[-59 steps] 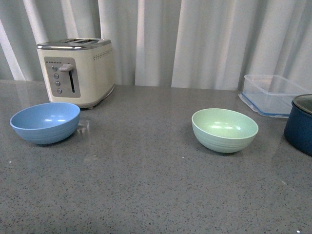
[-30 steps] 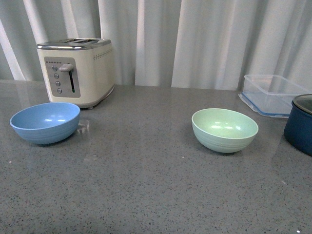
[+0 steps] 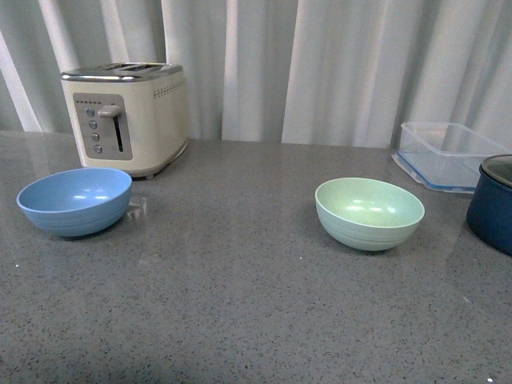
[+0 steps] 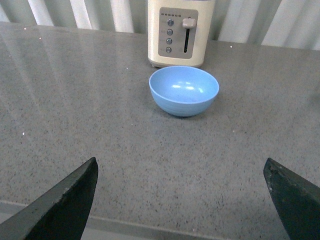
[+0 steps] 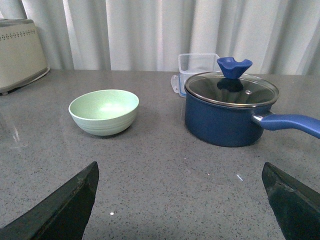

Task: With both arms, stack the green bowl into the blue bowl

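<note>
Green bowl [image 3: 370, 213] sits upright on the bench [image 3: 240, 304], rim up, a little right of the middle. Blue bowl [image 3: 74, 200] is upright as well, well apart from it, toward the bench's left edge. The two are not yet stacked.

Left gripper [image 4: 180, 160]: my wrist camera shows its two dark fingers [image 4: 65, 205] spread wide above the bench. The blue bowl lies ahead of the gap between them, clear of both.

Right gripper [image 5: 180, 164]: same stance, fingers [image 5: 292, 200] held wide apart over the bench. The green bowl lies ahead, nearer one finger than the other, touching neither.

Further out: a cream toaster [image 3: 126, 117] stands near the back-left corner, close behind the blue bowl, with its lever at the top of the slot. A navy pot [image 3: 492, 204] sits at the right edge, cut off by the front view. The right wrist view shows its glass lid, blue knob and blue handle. A clear blue-rimmed container [image 3: 448, 154] sits behind the pot, by the back edge. A pale curtain [image 3: 320, 64] hangs along the back.
</note>
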`<act>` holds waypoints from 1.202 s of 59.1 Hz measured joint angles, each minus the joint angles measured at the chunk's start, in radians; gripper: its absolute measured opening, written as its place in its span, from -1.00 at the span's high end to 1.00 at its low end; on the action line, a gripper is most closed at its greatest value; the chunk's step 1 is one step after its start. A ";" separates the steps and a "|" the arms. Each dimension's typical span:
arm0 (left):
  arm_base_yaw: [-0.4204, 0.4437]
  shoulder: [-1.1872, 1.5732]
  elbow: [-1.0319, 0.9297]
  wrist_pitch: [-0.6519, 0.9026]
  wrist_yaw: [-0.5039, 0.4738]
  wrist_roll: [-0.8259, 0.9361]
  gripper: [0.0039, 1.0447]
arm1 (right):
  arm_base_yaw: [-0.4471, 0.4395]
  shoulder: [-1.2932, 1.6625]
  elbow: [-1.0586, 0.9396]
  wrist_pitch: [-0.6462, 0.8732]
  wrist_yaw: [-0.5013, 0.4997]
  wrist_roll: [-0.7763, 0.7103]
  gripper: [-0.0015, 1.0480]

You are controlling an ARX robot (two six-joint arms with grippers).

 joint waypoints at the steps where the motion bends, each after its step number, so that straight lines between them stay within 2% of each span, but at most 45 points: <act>1: 0.004 0.012 0.010 0.002 0.006 -0.002 -0.87 | 0.000 0.000 0.000 0.000 0.000 0.000 -0.81; 22: 0.067 0.500 0.393 -0.019 0.084 -0.196 -0.87 | 0.000 0.000 0.000 0.000 0.000 0.000 -0.81; 32: 0.080 0.724 0.584 -0.112 0.062 -0.258 -0.87 | 0.000 0.000 0.000 0.000 0.000 0.000 -0.81; 49: 0.076 1.070 0.816 -0.150 0.041 -0.306 -0.87 | 0.000 0.000 0.000 0.000 0.000 0.000 -0.81; 71: 0.002 1.416 1.055 -0.208 -0.050 -0.317 -0.87 | 0.000 0.000 0.000 0.000 0.000 0.000 -0.81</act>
